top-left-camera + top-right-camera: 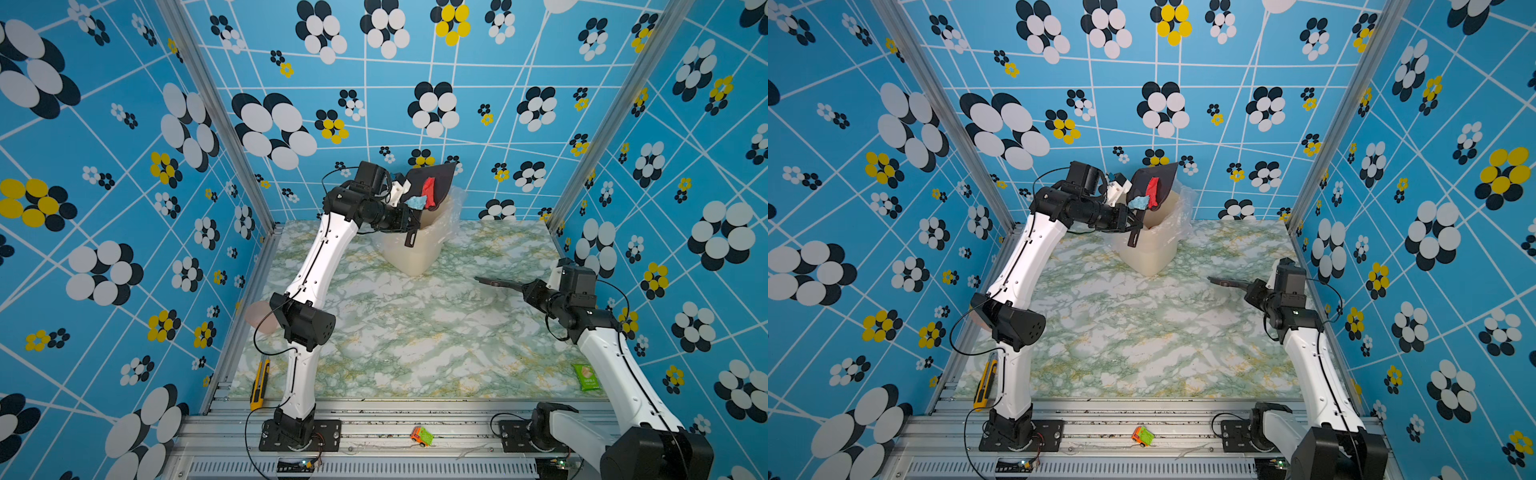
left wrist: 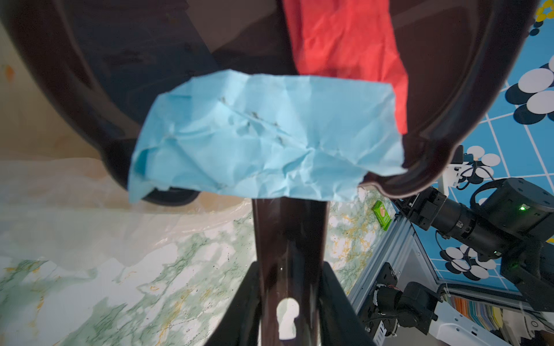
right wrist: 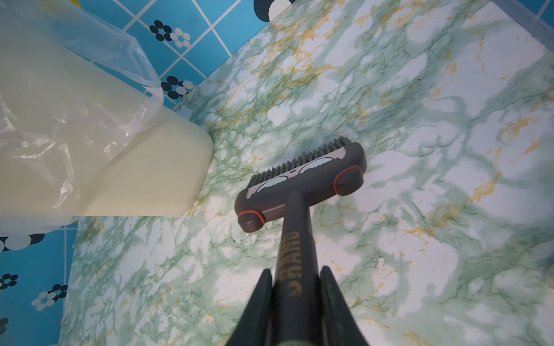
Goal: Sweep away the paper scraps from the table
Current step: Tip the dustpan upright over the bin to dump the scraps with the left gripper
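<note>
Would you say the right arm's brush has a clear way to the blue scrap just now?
Probably not: the blue scrap sits in the dustpan, held raised over the bin by the left gripper.

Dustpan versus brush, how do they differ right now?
The dustpan is raised and tipped above the bin; the brush is held out over the table. The dustpan holds a red scrap and a blue scrap; the brush carries nothing. The dustpan is dark brown, the brush grey with orange trim. Both are gripped by the handle: dustpan in the left claw, brush in the right claw.
</note>
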You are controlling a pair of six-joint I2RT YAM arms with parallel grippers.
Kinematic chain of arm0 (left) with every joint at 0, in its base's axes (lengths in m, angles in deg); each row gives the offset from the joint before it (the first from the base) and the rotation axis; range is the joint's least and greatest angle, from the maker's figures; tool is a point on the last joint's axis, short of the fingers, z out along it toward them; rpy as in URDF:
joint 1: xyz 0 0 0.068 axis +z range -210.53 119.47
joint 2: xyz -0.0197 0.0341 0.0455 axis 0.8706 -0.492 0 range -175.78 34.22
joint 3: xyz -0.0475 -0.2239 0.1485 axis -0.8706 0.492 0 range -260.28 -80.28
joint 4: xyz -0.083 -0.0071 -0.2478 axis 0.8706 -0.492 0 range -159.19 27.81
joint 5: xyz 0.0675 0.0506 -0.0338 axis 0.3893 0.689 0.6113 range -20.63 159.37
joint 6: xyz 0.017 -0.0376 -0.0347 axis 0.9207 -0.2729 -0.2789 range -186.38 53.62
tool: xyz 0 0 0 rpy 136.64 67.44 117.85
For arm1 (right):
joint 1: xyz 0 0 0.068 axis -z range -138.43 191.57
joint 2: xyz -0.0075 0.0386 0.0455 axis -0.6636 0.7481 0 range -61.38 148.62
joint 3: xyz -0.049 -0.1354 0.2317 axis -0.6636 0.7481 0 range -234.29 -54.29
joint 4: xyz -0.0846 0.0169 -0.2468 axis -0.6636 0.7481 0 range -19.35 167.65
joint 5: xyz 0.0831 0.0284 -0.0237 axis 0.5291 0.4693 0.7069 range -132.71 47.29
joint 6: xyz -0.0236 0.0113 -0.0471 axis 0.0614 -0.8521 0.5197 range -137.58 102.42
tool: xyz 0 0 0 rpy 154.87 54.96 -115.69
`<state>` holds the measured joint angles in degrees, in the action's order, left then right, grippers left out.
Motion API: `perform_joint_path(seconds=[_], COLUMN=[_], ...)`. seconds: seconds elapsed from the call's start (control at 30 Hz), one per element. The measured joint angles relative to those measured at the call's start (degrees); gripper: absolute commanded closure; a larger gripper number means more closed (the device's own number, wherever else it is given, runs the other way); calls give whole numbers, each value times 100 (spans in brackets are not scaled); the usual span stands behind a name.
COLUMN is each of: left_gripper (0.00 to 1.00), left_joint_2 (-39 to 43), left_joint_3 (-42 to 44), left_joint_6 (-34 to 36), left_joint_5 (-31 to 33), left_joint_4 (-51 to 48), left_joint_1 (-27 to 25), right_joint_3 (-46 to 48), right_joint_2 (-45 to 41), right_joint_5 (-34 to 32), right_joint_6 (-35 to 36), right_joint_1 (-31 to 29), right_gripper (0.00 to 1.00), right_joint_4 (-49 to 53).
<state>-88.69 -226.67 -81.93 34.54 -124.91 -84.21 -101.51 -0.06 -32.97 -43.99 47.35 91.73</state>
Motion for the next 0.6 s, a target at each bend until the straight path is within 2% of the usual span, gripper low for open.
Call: perform_joint_path(seconds=[0.6], left_gripper=[100], left_joint_2=[-321], left_joint_3=[0], left_joint_6=[-531], left_joint_5=[-896], left_joint_4=[839], left_joint_1=[-90], right_joint_3=[85], right_joint_2=[-22], right_joint_5=[0], right_joint_6=[0], right_joint_1=[0], right_gripper=[100], right_joint_4=[-57])
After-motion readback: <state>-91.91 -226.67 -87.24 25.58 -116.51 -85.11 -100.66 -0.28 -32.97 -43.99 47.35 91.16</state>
